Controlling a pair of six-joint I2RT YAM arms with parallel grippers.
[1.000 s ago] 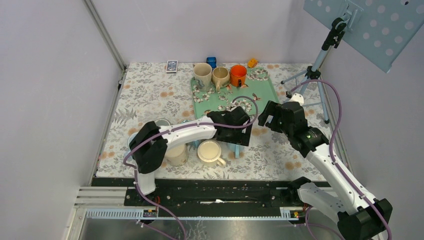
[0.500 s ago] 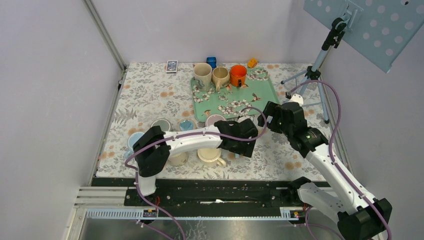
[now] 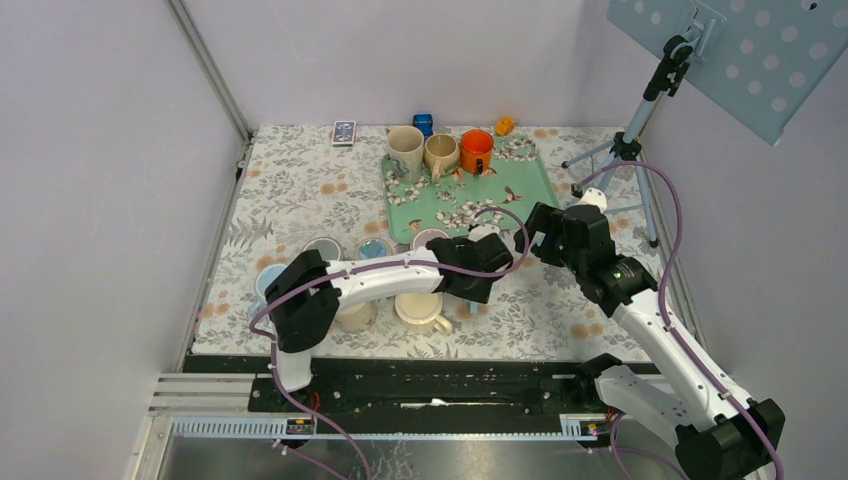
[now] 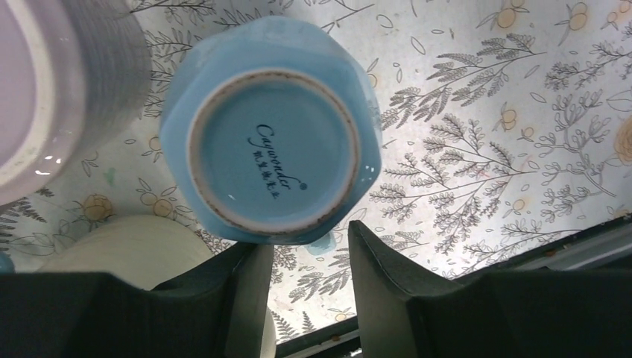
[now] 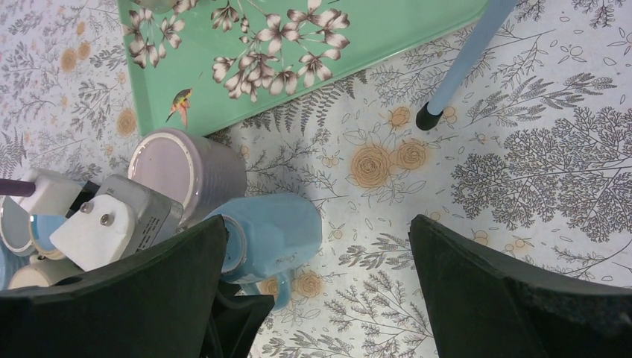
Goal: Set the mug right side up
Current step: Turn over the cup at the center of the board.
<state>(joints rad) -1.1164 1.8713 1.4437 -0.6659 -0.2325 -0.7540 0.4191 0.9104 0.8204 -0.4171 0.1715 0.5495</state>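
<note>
Three mugs (image 3: 441, 153) on green tray (image 3: 520, 185); perhaps a remote (image 3: 343, 132).

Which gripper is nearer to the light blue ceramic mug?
Left. The left gripper sits close by the base of the light blue ceramic mug; the right gripper hangs farther off, apart.

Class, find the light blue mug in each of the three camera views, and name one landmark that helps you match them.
Top external: centre of the table, the light blue mug is mostly hidden beneath the left gripper; only a blue sliver shows.
Left wrist: upper centre, printed base facing the camera.
Right wrist: lower centre-left.
Shared landmark: the lilac ribbed mug directly beside it.
</note>
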